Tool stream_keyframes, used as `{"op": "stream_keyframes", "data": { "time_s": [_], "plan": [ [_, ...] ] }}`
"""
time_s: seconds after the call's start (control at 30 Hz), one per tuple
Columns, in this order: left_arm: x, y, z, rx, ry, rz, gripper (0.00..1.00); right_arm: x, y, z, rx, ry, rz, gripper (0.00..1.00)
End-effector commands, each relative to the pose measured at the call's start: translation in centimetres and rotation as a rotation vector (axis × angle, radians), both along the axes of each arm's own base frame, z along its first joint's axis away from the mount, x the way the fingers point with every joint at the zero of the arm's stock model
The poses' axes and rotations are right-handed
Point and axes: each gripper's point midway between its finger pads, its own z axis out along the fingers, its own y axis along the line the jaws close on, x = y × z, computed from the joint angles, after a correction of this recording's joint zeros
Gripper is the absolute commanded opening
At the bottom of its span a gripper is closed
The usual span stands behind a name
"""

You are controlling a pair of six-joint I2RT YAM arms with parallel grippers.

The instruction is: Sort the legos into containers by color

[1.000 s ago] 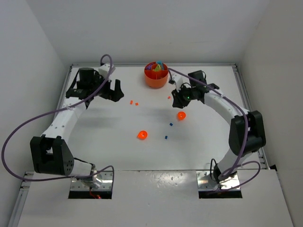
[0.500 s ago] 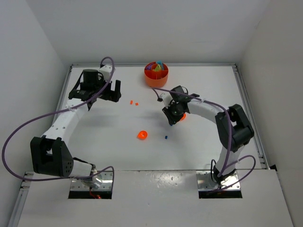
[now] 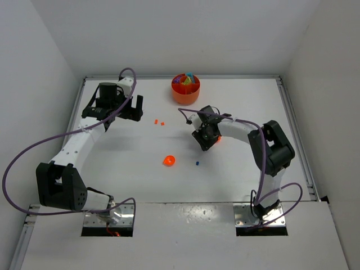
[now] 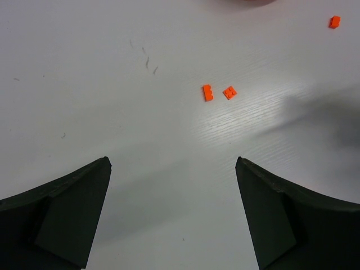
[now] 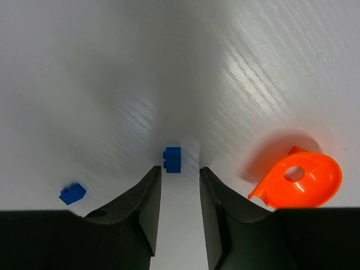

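Jaws of matte black on my right claw [image 3: 204, 139] stand narrowly parted, holding nothing; a small blocky blue brick [image 5: 172, 160] lies just off their tips at twelve o'clock. My left claw [image 4: 173, 162] gapes wide, empty. The round orange plastic dish [image 3: 185, 97] sits at twelve o'clock on the smooth white table [image 3: 129, 152].

Lab, probably — bare white enclosure [image 3: 169, 34]

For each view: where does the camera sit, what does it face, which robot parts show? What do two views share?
Top external: above and behind, looking down at table; left arm, right arm.
Left wrist: on its arm, facing table; left gripper.
Right wrist: on its arm, facing blue lego; right gripper.
Shared: two orange legos, top and left wrist.
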Motion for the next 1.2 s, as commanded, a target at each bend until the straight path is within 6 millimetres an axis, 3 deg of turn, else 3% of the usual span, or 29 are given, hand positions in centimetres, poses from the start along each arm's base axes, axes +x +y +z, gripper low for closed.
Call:
{"op": "stream_keyframes", "data": {
  "time_s": [0.0, 0.3, 0.47, 0.57, 0.67, 0.8, 0.87, 0.9, 0.93, 0.97, 1.0, 1.1, 1.17],
  "plan": [
    [0.1, -0.2, 1.9, 0.001, -0.055, -0.007, 0.99, 1.0, 1.1, 0.2, 0.014, -0.018, -0.002, 0.34],
    [0.0, 0.0, 1.5, 0.008, -0.047, 0.001, 0.99, 1.0, 1.9, -0.3, 0.039, 0.007, 0.020, 0.35],
    [-0.1, -0.3, 1.9, 0.011, -0.060, -0.026, 0.99, 0.5, 1.5, -1.4, 0.018, 0.039, 0.028, 0.23],
    [-0.5, -0.6, 1.9, 0.007, -0.063, -0.048, 0.99, 0.5, 1.3, -1.2, 0.015, 0.025, 0.025, 0.09],
    [-1.5, -1.7, 1.8, -0.009, -0.065, -0.114, 0.99, -0.1, 0.8, -0.6, 0.012, 0.014, 0.022, 0.05],
    [-4.1, -5.5, 0.1, -0.049, -0.025, -0.280, 0.99, -0.1, -0.1, 2.7, 0.042, -0.044, -0.011, 0.04],
    [-6.2, -8.8, -1.6, -0.051, 0.014, -0.384, 0.99, 0.4, -0.9, 5.6, 0.058, -0.129, -0.048, 0.04],
    [-8.0, -11.7, -2.5, -0.053, 0.043, -0.468, 0.99, 0.5, -1.3, 6.7, 0.072, -0.146, -0.069, 0.04],
    [-9.2, -12.9, -3.5, -0.041, 0.059, -0.506, 0.99, 1.2, -1.4, 8.1, 0.092, -0.182, -0.110, 0.04],
    [-9.8, -14.0, -4.3, -0.027, 0.075, -0.524, 0.99, 1.4, -2.2, 9.8, 0.114, -0.214, -0.142, 0.03],
    [-11.8, -16.1, -5.1, -0.015, 0.098, -0.587, 0.97, 1.8, -2.9, 10.7, 0.114, -0.242, -0.163, 0.03],
    [-12.7, -18.4, -7.4, 0.032, 0.149, -0.602, 0.88, 2.9, -6.0, 13.2, 0.106, -0.327, -0.277, 0.01],
    [-13.8, -20.2, -9.5, 0.029, 0.253, -0.604, 0.82, 3.1, -8.2, 13.5, 0.070, -0.356, -0.347, 0.01]
  ]
}}
